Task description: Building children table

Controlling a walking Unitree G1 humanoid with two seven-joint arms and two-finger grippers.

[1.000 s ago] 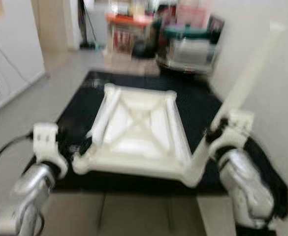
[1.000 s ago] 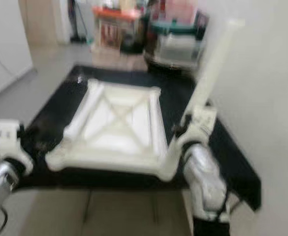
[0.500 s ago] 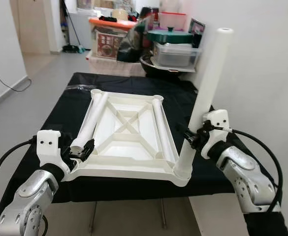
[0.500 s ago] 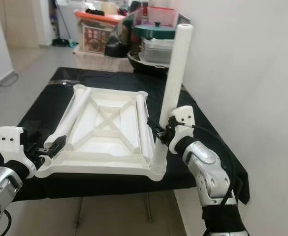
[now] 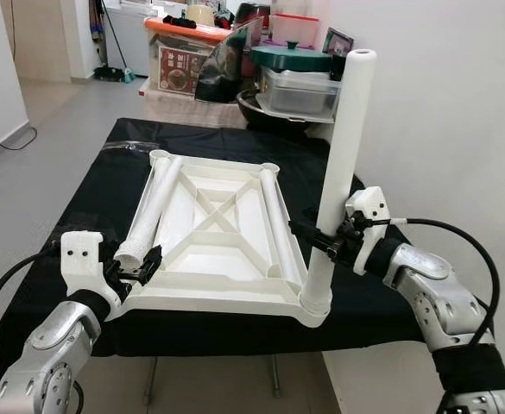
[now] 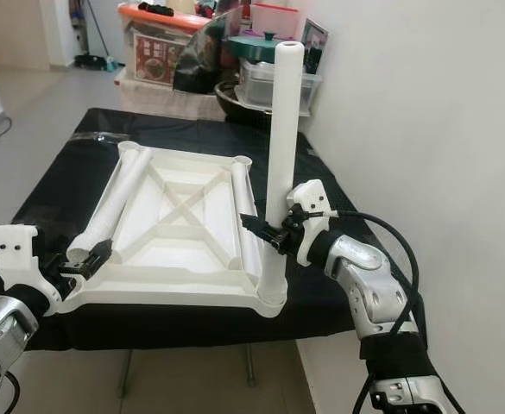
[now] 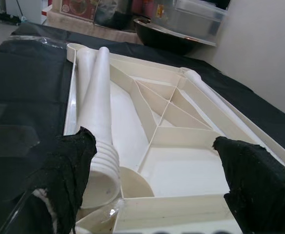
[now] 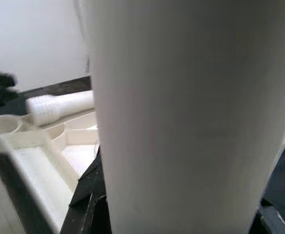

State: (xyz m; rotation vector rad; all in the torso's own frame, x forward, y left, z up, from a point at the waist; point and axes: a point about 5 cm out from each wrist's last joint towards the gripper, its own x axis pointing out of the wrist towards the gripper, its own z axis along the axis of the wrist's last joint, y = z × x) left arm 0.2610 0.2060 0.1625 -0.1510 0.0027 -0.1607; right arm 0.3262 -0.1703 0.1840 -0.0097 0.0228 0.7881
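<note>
Tabletop panel of the children's table lies upside down on the black-covered surface, ribs up, its long side running away from me. Starting at my left: my left claw sits at the panel's near left corner with its fingers spread wide, gripping nothing; through that wrist's view the threaded end of a loose leg lies between the two pads. That leg rests flat along the panel's left edge, its long axis pointing away from me. Further right, a second loose leg lies along the right edge, parallel to the first. At the near right corner a third leg stands upright in its socket, and my right claw is clamped around its lower half from the right side. I judge the upright leg is being seated or screwed in; it looks near vertical. The next leg to fit is nearest my left claw, just ahead of it, so grabbing it means closing across its width near the threaded end
</note>
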